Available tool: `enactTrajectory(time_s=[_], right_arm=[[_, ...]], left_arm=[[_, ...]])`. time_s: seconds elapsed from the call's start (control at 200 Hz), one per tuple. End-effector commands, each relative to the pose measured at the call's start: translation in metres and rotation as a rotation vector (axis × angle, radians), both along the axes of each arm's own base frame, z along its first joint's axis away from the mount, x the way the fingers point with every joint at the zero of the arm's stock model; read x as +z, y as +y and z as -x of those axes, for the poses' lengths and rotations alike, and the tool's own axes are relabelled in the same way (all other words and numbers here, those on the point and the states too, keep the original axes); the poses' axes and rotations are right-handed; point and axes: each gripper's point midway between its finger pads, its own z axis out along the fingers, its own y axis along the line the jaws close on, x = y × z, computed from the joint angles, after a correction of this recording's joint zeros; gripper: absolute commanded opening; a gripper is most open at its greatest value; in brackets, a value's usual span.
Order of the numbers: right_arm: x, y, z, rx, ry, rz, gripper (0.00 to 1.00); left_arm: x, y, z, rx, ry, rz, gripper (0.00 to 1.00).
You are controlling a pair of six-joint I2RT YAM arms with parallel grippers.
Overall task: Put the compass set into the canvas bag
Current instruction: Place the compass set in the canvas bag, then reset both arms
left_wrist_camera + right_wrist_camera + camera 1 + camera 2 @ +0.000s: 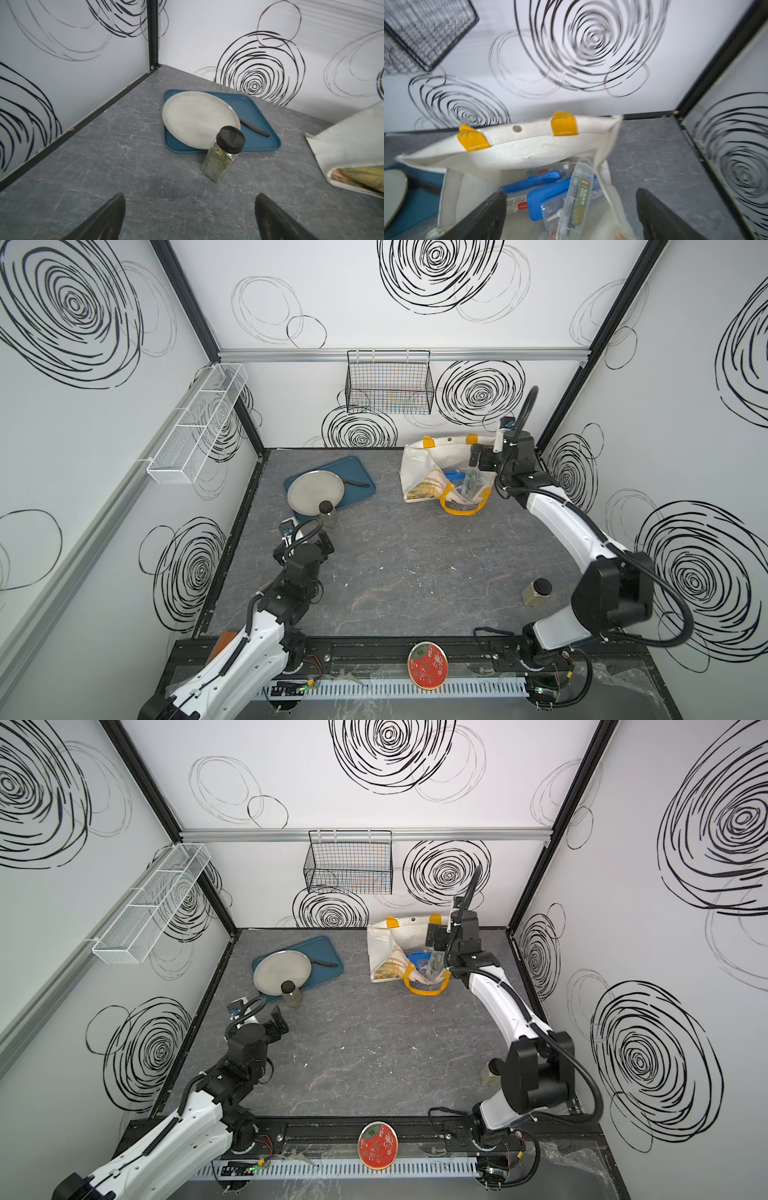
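Observation:
The canvas bag stands open at the back right of the table, cream with yellow handles. The compass set, a clear flat case with a green label, stands on edge inside the bag against its side wall. It also shows in both top views. My right gripper hovers over the bag's mouth, open, its fingers well clear of the case on either side. My left gripper is open over bare table at the left, holding nothing.
Blue cases lie in the bag beside the compass set. A blue tray holds a grey plate and a black knife. A spice jar stands before it. Another jar stands near the right arm. A red tin lies on the front rail.

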Motion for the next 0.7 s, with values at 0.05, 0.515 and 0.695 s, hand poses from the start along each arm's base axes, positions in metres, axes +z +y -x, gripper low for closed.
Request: enactTrajectory(time_s=[0.05,0.515,0.695], right_arm=[[-0.005,-0.098,0.049,-0.351,-0.038,-0.056,1.00],[-0.179,-0.175,0.133,-0.630,0.050,-0.078,1.00],[-0.196,-0.148,0.105,-0.436,0.053,-0.072,1.00]], left_arm=[[0.021,0.024,-0.004,0.088,-0.023,-0.069,0.99],[0.027,0.050,-0.011,0.175,-0.122,-0.247,0.99],[0.019,0.056,-0.012,0.191,-0.165,-0.270,0.99]])
